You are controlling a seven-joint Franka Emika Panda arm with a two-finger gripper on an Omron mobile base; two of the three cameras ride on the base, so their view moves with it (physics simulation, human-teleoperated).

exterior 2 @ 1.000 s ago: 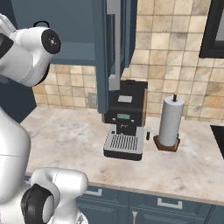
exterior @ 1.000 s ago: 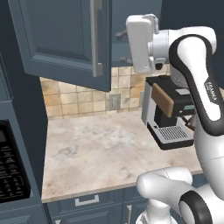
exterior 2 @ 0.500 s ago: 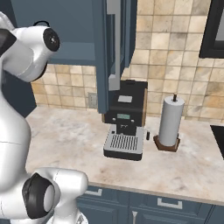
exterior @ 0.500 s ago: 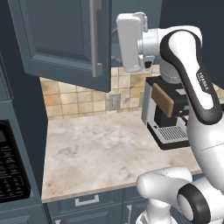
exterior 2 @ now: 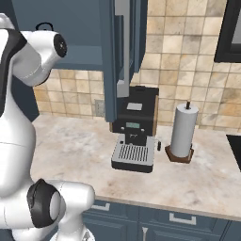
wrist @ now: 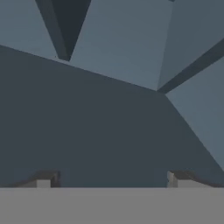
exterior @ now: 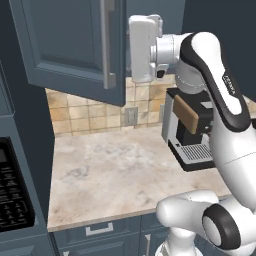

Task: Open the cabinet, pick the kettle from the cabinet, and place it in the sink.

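Note:
The cabinet (exterior: pixel 70 40) hangs at upper left, its door swung open with the silver bar handle (exterior: pixel 107 45) near the free edge. In the right base view the door (exterior 2: pixel 123 52) shows edge-on. My white hand (exterior: pixel 145 47) is raised just right of that door edge. In the hand view my gripper (wrist: pixel 113 179) is open with nothing between its fingertips (wrist: pixel 46 179), and it faces dark blue cabinet panels. A thin dark arch (exterior 2: pixel 44 26) above my arm's elbow may be the kettle's handle; the rest of it is hidden. The sink is out of view.
A black coffee machine (exterior: pixel 192 135) stands on the marble counter (exterior: pixel 115 170) under my arm. A paper towel roll (exterior 2: pixel 182 132) stands to its right. A dark appliance (exterior: pixel 12 192) is at the counter's left end. Blue drawers (exterior 2: pixel 179 219) run below.
My hand has moved left, closer to the open door's free edge. The door has swung slightly, but the things on the counter have not moved. The gripper stays open.

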